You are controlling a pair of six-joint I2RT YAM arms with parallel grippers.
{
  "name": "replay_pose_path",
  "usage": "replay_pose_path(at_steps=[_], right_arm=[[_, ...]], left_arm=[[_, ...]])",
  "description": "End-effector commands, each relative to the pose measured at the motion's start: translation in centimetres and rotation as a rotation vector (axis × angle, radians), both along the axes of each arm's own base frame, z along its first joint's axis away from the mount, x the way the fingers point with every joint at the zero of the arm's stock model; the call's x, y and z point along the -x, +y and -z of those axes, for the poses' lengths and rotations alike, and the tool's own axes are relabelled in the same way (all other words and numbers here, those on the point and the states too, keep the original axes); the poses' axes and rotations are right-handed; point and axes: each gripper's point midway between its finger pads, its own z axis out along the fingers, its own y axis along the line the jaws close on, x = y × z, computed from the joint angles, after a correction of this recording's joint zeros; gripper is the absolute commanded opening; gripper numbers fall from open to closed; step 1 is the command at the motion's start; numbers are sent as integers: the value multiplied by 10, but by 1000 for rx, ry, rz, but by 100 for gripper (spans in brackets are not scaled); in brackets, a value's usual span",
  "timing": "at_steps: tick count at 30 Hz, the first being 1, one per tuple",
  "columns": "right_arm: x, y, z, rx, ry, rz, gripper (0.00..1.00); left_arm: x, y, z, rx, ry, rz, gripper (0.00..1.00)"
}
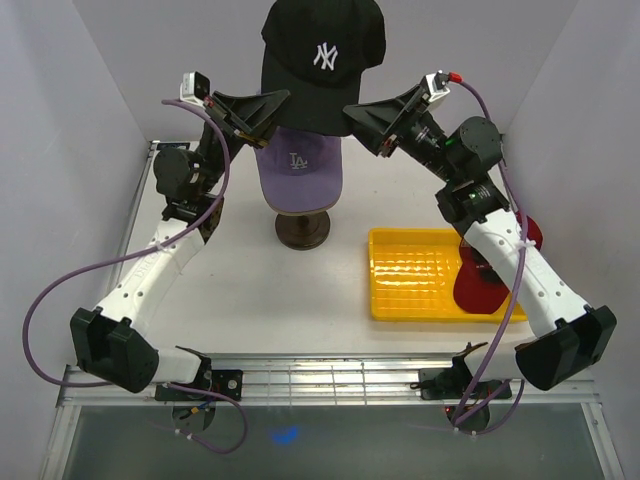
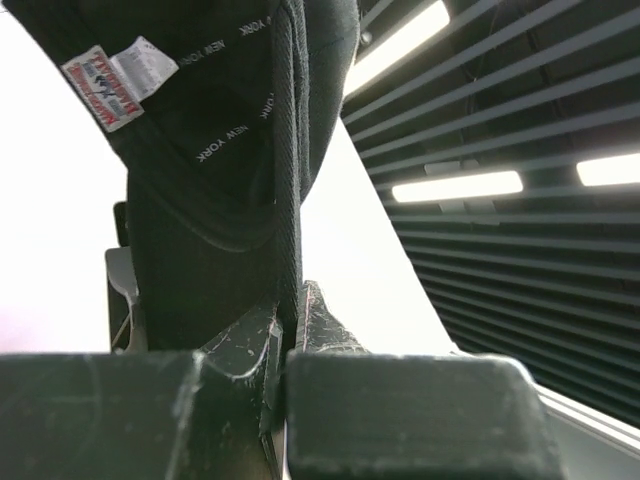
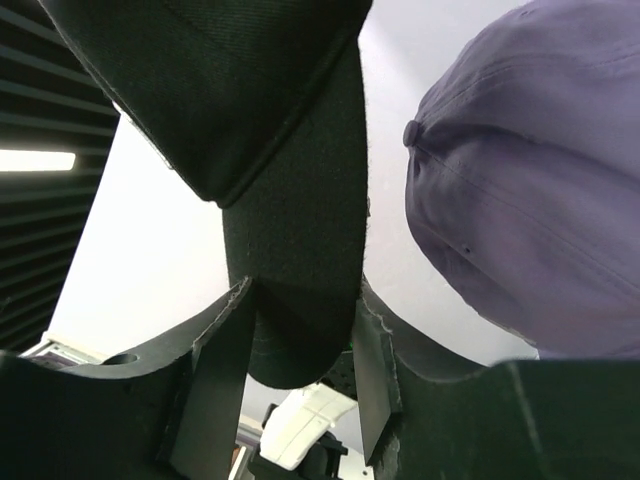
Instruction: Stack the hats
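A black cap (image 1: 322, 60) with a white NY logo hangs in the air over a lavender cap (image 1: 300, 170) that sits on the mannequin head. My left gripper (image 1: 275, 112) is shut on the black cap's left edge; its wrist view shows the cloth (image 2: 220, 200) pinched between the fingertips (image 2: 288, 310). My right gripper (image 1: 352, 118) stands open at the cap's right side, with the black brim (image 3: 290, 200) between its fingers (image 3: 303, 300). The lavender cap (image 3: 520, 200) is close by, just below the black cap. A red cap (image 1: 480, 280) lies partly under my right arm.
The mannequin's dark round stand (image 1: 302, 230) is at mid-table. A yellow ribbed tray (image 1: 415, 275) lies to its right, with the red cap at its right end. White walls close in the table on the left, back and right.
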Motion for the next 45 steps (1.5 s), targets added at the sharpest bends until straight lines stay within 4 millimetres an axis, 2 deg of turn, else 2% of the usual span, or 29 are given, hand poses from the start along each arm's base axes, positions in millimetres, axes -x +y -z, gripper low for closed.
replay_pose_path(at_steps=[1,10,11,13,14,19,29,38,45], right_arm=[[16,-1,-39,-64,-107,-25,45],[4,10,-40,-33,-81,-49,32],[2,11,-38,-29,-71,-47,31],[1,12,-39,-26,-69,-45,31],[-3,13,-35,-20,-59,-43,31],[-11,21,-25,-1,-34,-56,29],[-22,29,-11,32,-8,-73,27],[-25,31,4,52,16,-76,26],[-24,30,16,66,27,-73,26]], left_arm=[[25,5,-7,-1,-62,11,0],[37,6,7,-73,-51,-16,0],[32,4,19,-91,-10,-15,0],[38,8,24,-94,2,-29,0],[32,8,36,-103,44,-41,0],[26,6,52,-135,106,-39,0],[15,3,65,-167,172,-54,0],[14,7,86,-176,225,-63,0],[16,7,92,-182,231,-59,0]])
